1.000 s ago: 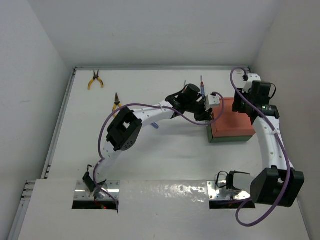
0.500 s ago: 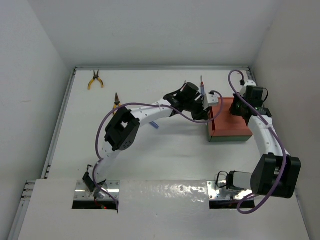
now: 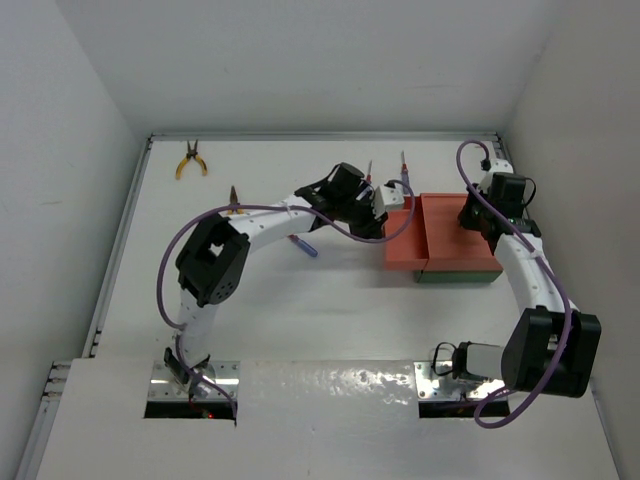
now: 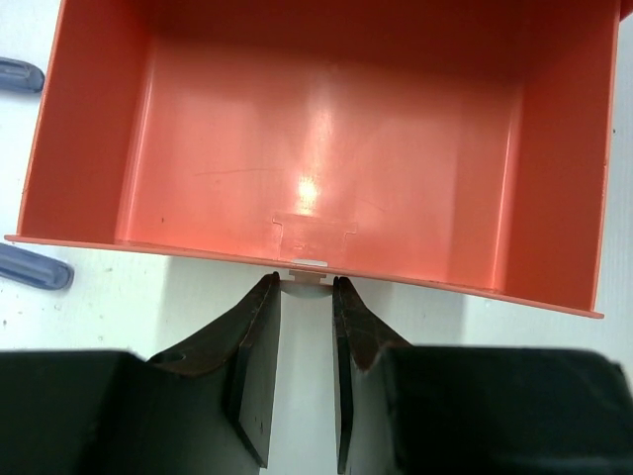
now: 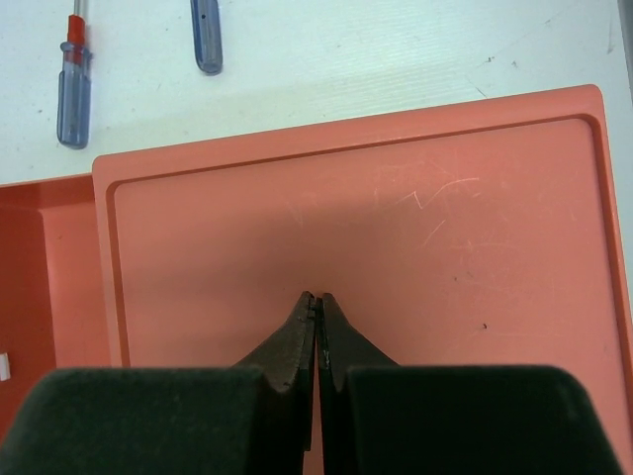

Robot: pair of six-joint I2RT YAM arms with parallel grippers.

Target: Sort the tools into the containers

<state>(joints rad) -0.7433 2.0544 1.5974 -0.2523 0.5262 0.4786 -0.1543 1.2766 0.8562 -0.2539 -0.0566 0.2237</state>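
Observation:
My left gripper [image 4: 304, 280] is shut on a small white tab on the near wall of the empty orange-red drawer [image 4: 326, 129], which sticks out to the left of the stack [image 3: 403, 245]. A flat orange-red panel [image 5: 396, 228] is the top of the drawer's housing, which stands on a dark green one [image 3: 460, 277]. My right gripper [image 5: 317, 297] is shut and empty, its tips on that panel. One pair of yellow-handled pliers [image 3: 191, 160] lies far left. Another pair [image 3: 233, 203] is partly behind the left arm. Blue-and-red screwdrivers [image 5: 72, 84] [image 5: 206, 40] lie beyond the drawers, and a third [image 3: 303, 245] is under the left arm.
The table is walled by white panels, with a metal rail [image 3: 120, 240] down its left side. Purple cables [image 3: 480, 150] loop off both arms. The right arm's elbow [image 3: 550, 350] stands near the front right corner.
The left gripper has pulled the orange-red drawer leftward, partly out of its housing. The right gripper has shut and settled on the orange panel, and has held still for the last half second.

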